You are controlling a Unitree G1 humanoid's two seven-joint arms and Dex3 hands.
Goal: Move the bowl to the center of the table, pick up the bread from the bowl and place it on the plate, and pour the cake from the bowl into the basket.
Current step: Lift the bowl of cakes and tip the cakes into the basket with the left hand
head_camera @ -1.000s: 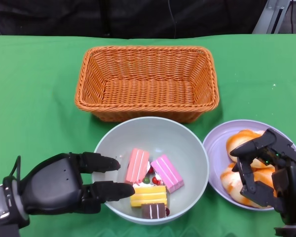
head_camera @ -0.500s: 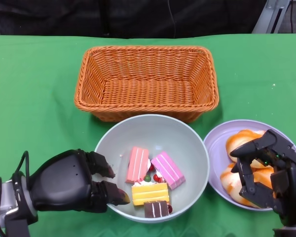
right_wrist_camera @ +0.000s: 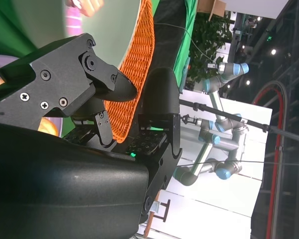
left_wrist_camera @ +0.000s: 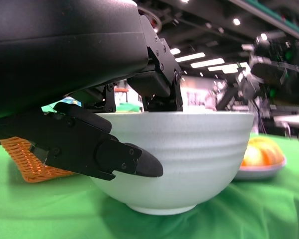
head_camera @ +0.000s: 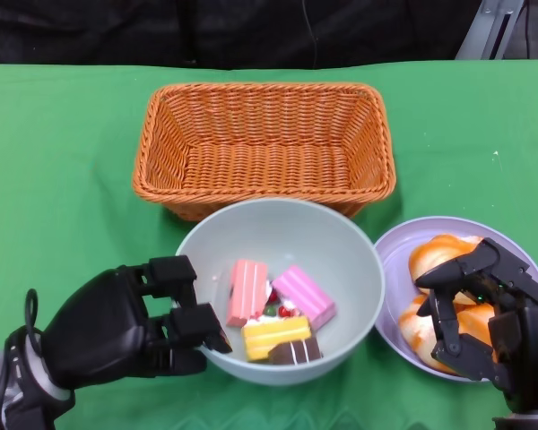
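Bowl [head_camera: 341, 260] lifted slightly off the green cloth [head_camera: 63, 170] just before the wicker basket [head_camera: 264, 148], cake pieces [head_camera: 278, 313] inside; left hand [head_camera: 125, 327] is gripping its near rim. Right hand [head_camera: 484, 318] is hovering half-curled, empty, over bread [head_camera: 435, 255] on the plate [head_camera: 394, 255]. No legible writing anywhere.

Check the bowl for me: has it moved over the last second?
Yes. The bowl, held at its rim by the left hand, has shifted up the picture; its far rim now overlaps the front wall of the basket.
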